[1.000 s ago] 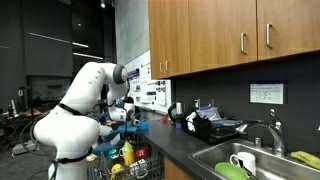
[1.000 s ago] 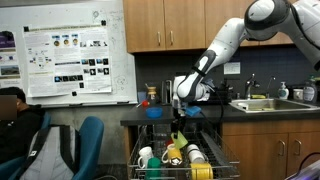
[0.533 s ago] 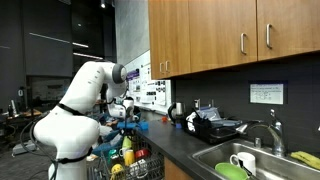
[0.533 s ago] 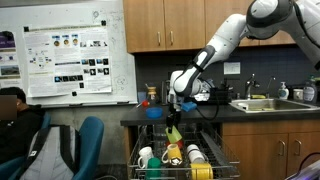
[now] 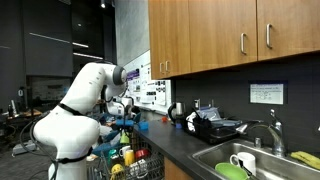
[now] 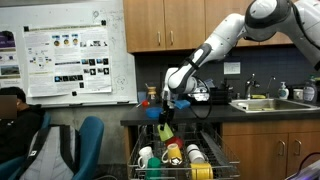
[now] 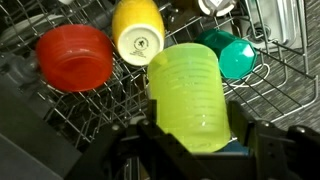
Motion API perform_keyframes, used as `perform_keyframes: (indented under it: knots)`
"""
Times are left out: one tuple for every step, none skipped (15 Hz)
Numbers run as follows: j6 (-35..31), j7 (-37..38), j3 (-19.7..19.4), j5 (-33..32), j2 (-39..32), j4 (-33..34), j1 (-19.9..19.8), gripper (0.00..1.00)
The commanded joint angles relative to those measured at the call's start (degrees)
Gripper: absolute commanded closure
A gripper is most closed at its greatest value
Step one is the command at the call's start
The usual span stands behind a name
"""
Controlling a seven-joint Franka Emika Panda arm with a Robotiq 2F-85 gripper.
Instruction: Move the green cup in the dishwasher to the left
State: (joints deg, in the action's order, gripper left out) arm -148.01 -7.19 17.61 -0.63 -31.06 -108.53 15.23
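Dishwasher rack [image 7: 285, 80] partly behind green cup [image 7: 190, 95]

cup [image 7: 190, 95] in claw [image 7: 196, 150], above dishwasher rack [image 7: 70, 125]

The dishwasher rack [image 7: 70, 115] holds these: red cup [image 7: 75, 57], yellow cup [image 7: 138, 30] — teal cup [image 7: 236, 57].

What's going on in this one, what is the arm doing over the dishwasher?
The robot's pincer is shut on the green cup and holds it in the air over the open dishwasher rack. In an exterior view the cup hangs clear above the rack. Below it in the rack sit a red cup, a yellow cup and a teal cup. The green cup is not yet set down.
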Motion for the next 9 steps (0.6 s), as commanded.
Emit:
perform_keyframes:
  knots:
    - [1.5, -2.3, 0.5, 0.8, -3.1, 5.1, 0.1, 0.55]
    - [1.6, -2.6, 0.4, 0.7, -3.7, 6.1, 0.1, 0.55]
    - [1.7, -3.0, 0.4, 0.6, -4.5, 7.2, 0.1, 0.55]
    - [1.8, -3.4, 0.3, 0.4, -5.3, 8.2, 0.2, 0.55]
    - [2.0, -3.6, 0.2, 0.3, -6.0, 9.4, 0.2, 0.55]
    - [2.1, -3.9, 0.1, 0.3, -6.8, 10.4, 0.2, 0.55]
    - [2.2, -4.2, 0.2, 0.3, -7.6, 11.5, 0.1, 0.55]
    - [2.4, -4.4, 0.2, 0.4, -8.4, 12.5, 0.1, 0.55]
    - [2.5, -4.6, 0.3, 0.4, -9.2, 13.6, 0.2, 0.55]
